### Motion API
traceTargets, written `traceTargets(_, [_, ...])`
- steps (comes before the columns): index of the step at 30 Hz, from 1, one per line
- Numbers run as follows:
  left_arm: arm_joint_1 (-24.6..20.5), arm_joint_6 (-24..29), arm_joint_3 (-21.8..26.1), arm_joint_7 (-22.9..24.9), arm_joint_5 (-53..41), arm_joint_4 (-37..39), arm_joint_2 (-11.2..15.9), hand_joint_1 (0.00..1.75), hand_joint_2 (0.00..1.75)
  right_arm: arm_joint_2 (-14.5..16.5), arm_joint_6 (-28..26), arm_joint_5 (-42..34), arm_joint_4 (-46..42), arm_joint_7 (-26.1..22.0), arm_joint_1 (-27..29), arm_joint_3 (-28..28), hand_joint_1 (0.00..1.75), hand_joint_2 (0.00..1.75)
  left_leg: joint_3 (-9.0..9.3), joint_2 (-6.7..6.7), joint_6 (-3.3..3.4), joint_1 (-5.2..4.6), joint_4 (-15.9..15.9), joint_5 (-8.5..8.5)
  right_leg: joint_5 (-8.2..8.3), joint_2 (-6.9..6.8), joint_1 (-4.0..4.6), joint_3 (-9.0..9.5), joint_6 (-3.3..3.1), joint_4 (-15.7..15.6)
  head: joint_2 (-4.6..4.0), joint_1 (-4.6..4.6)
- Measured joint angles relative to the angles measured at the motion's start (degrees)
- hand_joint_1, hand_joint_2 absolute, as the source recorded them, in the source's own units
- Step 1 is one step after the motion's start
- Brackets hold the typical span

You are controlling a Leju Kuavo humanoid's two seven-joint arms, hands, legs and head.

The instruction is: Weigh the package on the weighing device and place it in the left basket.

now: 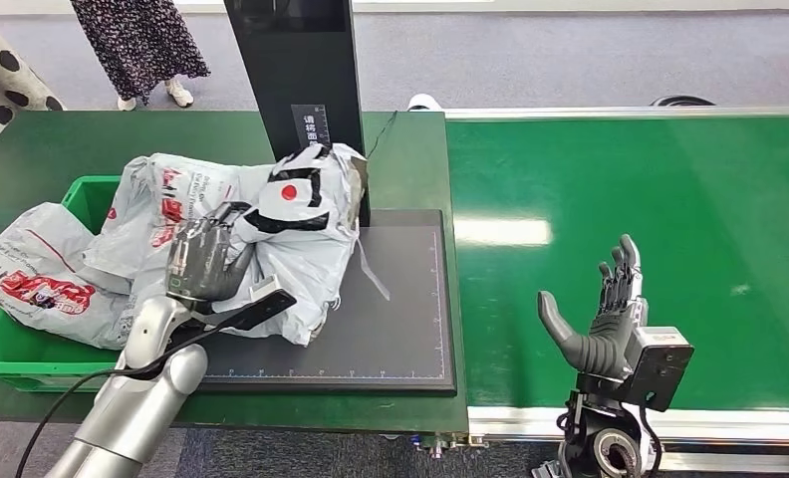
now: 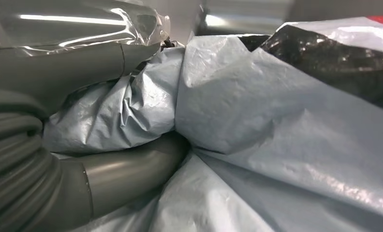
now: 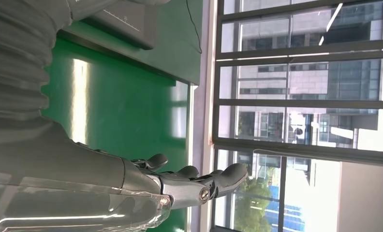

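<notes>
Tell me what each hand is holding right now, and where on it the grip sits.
The left hand grips the grey plastic package by a bunched fold on its left side, over the weighing device. The right hand holds nothing, fingers apart above the green belt.

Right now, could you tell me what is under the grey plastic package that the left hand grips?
The grey plastic package hangs above the black weighing plate, its left side overhanging. The left hand grips it. The plate beneath is covered.

Green conveyor belt (image 1: 650,199); beyond, seemingly two people's patterned skirts (image 1: 136,40).
</notes>
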Motion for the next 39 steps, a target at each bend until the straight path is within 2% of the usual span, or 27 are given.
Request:
traceTargets(10, [1.16, 5.22, 14.52, 4.61, -5.89, -3.08, 2.67, 1.75, 1.75, 0.06, -0.29, 0.31, -1.57, -0.27, 2.03, -0.42, 0.0, 1.75, -0.03, 0.02, 0.0, 0.04, -0.01, 0.0, 0.0, 0.02, 0.05, -0.09, -0.01, 0.01, 0.0, 0.0])
traceTargets(16, [0.26, 9.98, 21.25, 2.89, -7.81, -2.23, 4.16, 1.75, 1.75, 0.67, -0.29, 0.98, -1.58, -0.33, 2.26, -0.45, 0.0, 1.75, -0.04, 0.02, 0.0, 0.03, -0.01, 0.0, 0.0, 0.02, 0.04, -0.08, -0.01, 0.01, 0.0, 0.0])
traceTargets(20, [0.24, 10.34, 23.78, 3.03, -7.96, -2.22, 4.32, 1.75, 1.75, 1.03, -0.29, 1.3, -1.57, -0.38, 2.26, -0.49, 0.0, 1.75, -0.04, 0.01, 0.0, 0.02, 0.0, 0.0, 0.0, 0.01, 0.03, -0.09, -0.01, 0.01, 0.0, 0.0])
traceTargets(22, [0.16, 8.09, 24.7, 4.82, -8.35, -2.2, 4.21, 1.75, 1.75, 1.2, -0.29, 1.6, -1.58, -0.39, 2.29, -0.55, 0.0, 1.75, -0.04, 0.01, 0.0, 0.02, 0.0, 0.0, 0.0, 0.01, 0.03, -0.11, -0.01, 0.01, 0.0, 0.0])
traceTargets(24, [-0.33, 3.24, 25.32, 7.6, -9.14, -1.84, 4.03, 1.75, 1.75, 1.39, -0.2, 2.14, -1.6, -0.34, 2.35, -0.7, 0.0, 1.75, -0.05, 0.01, 0.0, 0.02, 0.0, 0.0, 0.0, 0.01, 0.03, -0.12, -0.01, 0.01, 0.0, 0.0])
traceTargets(29, [-3.74, -15.51, 25.51, 15.44, -12.15, 3.3, 3.85, 1.75, 1.75, 1.89, 1.67, 3.84, -1.54, 0.13, 2.09, -1.31, 0.0, 1.75, -0.04, 0.0, -0.01, 0.03, -0.01, 0.01, 0.01, 0.0, 0.03, -0.07, -0.02, 0.01, 0.0, 0.0])
traceTargets(31, [-5.49, -21.13, 25.41, 17.43, -13.04, 6.74, 3.9, 1.75, 1.75, 2.12, 2.66, 4.3, -1.37, 0.49, 1.4, -1.66, 0.0, 1.75, -0.03, 0.0, -0.01, 0.03, -0.01, 0.02, 0.01, 0.01, 0.03, -0.05, -0.02, 0.01, 0.0, 0.0])
traceTargets(39, [-10.38, -23.27, 25.42, 19.77, -13.95, 16.09, 4.72, 1.75, 1.75, 2.96, 4.21, 5.28, -0.29, 1.39, -1.08, -2.3, 0.0, 1.75, 0.15, -0.02, -0.02, 0.02, -0.02, 0.02, 0.01, -0.01, 0.03, 0.15, -0.03, 0.01, 0.0, 0.0])
